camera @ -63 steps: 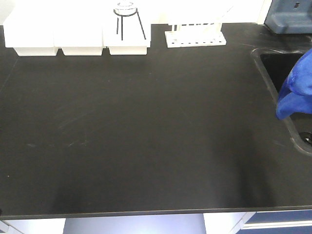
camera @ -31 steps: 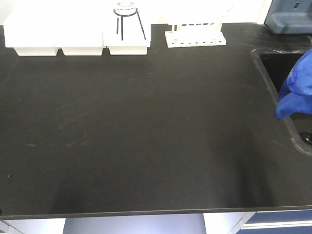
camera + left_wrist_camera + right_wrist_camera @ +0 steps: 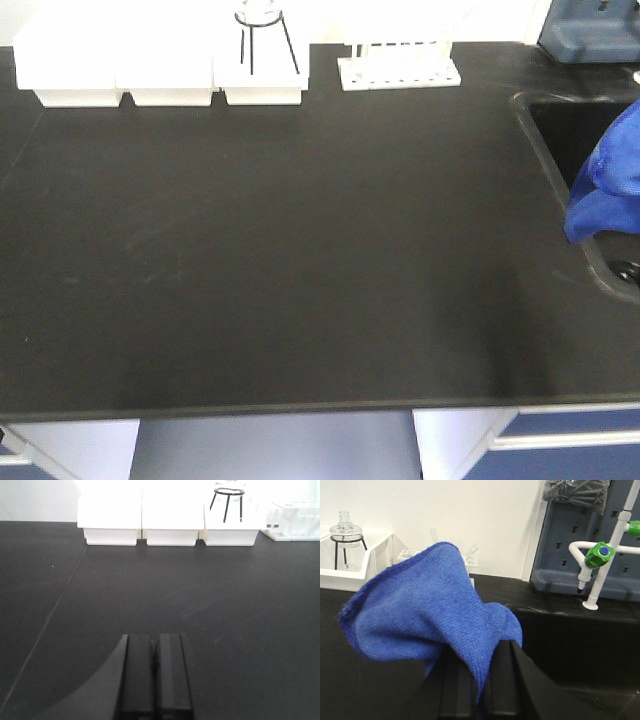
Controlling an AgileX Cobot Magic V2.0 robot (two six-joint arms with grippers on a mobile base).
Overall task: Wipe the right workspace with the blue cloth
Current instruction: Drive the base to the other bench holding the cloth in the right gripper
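- Since half a second ago the front view has shifted: the white trays (image 3: 120, 70) and tube rack (image 3: 400, 72) now sit closer to the top edge, and the front edge of the black countertop (image 3: 300, 250) lies higher in the frame.
- Meanwhile the blue cloth (image 3: 608, 190) keeps its spot at the right edge, over the rim of the sink (image 3: 548, 150).
- That edge cuts off both cloth and sink, so the arm carrying the cloth is out of sight in the front view.
- At the bottom centre of the right wrist view, the right gripper (image 3: 480, 685) is clamped on the cloth (image 3: 430, 615), which billows up and left and covers its fingertips.
- At the bottom centre of the left wrist view, the left gripper (image 3: 155, 675) has its fingers pressed together, holding nothing, above bare countertop.
- A green-knobbed tap (image 3: 600, 555) stands at the upper right of the right wrist view.
- The top edge of the front view crops the tripod (image 3: 265, 40) and the glass on it.
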